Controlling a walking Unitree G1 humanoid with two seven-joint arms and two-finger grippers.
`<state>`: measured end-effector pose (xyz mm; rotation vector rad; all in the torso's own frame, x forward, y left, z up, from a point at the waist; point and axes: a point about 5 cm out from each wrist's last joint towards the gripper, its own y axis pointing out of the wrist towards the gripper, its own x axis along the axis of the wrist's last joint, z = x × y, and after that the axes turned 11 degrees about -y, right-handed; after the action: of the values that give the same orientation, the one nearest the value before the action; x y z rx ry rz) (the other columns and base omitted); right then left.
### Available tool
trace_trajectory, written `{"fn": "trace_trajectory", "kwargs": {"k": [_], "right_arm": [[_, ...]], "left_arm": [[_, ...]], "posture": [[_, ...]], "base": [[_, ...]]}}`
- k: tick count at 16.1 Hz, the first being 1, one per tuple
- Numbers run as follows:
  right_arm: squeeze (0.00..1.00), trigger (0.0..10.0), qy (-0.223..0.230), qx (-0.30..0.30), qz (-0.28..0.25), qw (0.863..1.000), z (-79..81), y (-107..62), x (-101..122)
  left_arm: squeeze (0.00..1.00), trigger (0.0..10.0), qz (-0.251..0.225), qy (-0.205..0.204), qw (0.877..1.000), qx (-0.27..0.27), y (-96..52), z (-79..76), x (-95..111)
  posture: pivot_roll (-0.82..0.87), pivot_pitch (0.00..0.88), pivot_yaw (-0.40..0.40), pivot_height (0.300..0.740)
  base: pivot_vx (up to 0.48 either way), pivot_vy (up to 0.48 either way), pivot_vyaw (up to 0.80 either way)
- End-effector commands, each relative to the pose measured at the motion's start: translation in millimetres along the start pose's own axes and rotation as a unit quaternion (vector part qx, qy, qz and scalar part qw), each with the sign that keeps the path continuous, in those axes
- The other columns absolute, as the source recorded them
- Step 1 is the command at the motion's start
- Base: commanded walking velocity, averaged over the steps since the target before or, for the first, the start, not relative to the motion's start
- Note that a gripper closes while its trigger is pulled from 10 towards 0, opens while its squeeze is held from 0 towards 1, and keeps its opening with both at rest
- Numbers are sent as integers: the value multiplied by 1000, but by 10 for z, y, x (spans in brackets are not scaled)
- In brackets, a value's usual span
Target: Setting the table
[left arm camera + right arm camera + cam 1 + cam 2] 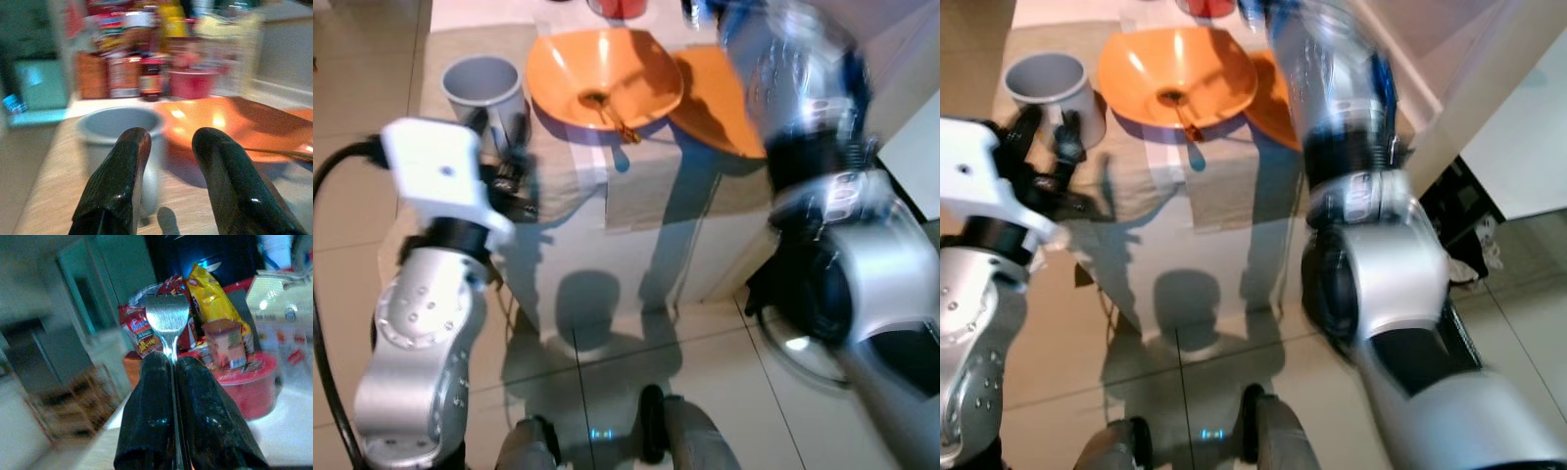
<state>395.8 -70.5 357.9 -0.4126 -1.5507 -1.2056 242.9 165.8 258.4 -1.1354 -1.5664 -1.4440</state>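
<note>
Metal silver fork [167, 317] is clenched in the right hand [173, 367] for placing beside the orange bowl [604, 76], while the left hand [168, 161] waits released by the grey cup [120, 134].

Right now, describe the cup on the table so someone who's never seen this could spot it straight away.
Find the table with its beige cloth. Toward the robot's left of the orange bowl stands the grey cup, upright, just ahead of the open left gripper. It is the sole grey, round piece; its neighbours are orange.

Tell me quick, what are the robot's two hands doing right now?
Left end effector: open, empty, just short of the grey cup.
Right end effector: shut on a fork, tines sticking out.
</note>
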Motion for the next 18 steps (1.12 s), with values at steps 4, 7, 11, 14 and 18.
{"fn": "trace_trajectory", "kwargs": {"k": [4,7,11,14,18], "right_arm": [[0,10000,116,54,-56,990,170,-448,-163],[0,10000,254,170,-51,951,518,-944,-442],[0,10000,273,231,35,933,697,-1385,-784],[0,10000,253,230,63,937,721,-1434,-909],[0,10000,235,227,80,942,753,-1459,-1012]], "left_arm": [[0,10000,-29,-59,998,14,-72,149,-19],[0,10000,-16,-132,991,3,-190,219,-156],[0,10000,-24,-192,981,-19,-343,283,-255],[0,10000,-5,-214,976,-28,-370,277,-390],[0,10000,58,-226,971,-46,-441,210,-754]], "posture": [[-49,130,-56,740],[-44,102,-38,740],[-35,71,-39,740],[-31,63,-33,740],[-38,56,-22,740]], "base": [[0,0,0],[0,0,0],[0,-313,0],[0,-431,0],[0,-431,0]]}}
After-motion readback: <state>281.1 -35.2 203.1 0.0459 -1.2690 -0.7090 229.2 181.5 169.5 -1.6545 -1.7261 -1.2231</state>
